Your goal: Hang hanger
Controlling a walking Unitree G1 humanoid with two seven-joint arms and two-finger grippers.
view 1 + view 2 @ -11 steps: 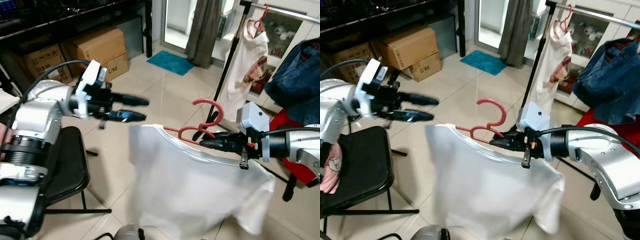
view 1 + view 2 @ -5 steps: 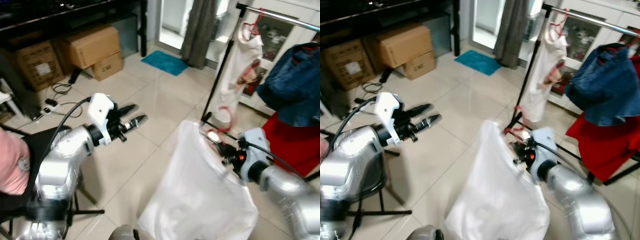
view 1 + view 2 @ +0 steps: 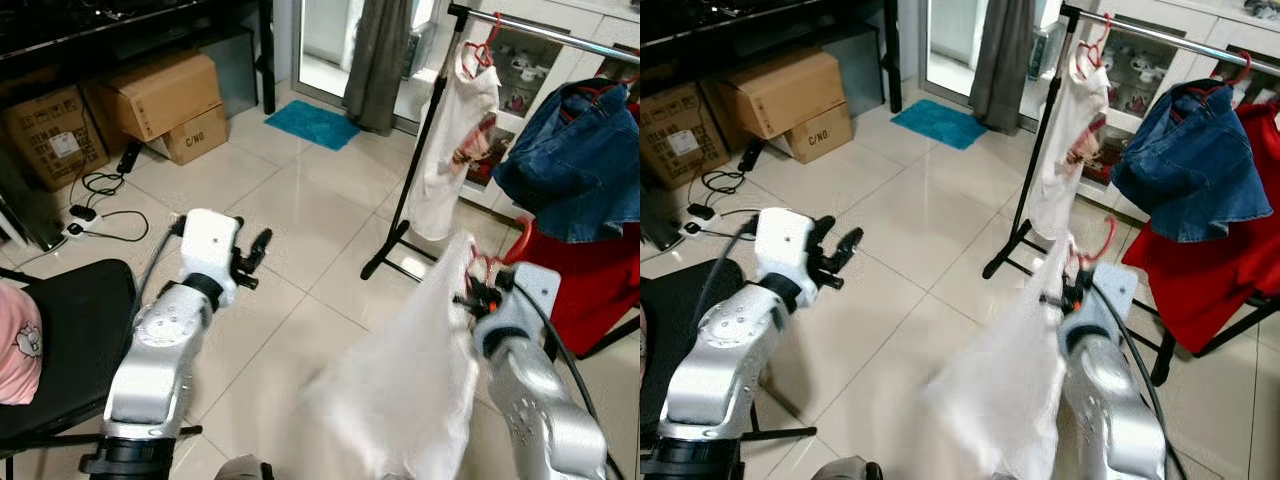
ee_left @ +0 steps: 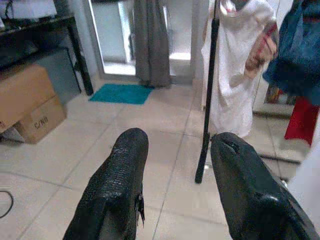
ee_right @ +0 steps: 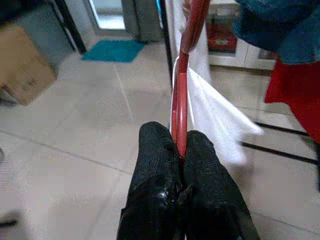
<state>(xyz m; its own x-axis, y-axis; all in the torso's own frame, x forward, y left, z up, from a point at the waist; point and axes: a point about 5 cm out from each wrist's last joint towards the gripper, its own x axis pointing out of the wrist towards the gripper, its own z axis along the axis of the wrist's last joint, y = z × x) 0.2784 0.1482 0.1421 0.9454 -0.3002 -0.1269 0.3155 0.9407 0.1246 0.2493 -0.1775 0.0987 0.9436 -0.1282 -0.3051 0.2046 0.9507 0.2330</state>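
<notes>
While right hand pinches red hanger, left hand spread, empty

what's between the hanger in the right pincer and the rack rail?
Nothing solid. In the left eye view the right pincer grips the red hanger, white shirt hanging below it; only open air up to the rail.

Left pincer gapes wide above tiled floor, facing a clothes rack pole
</notes>
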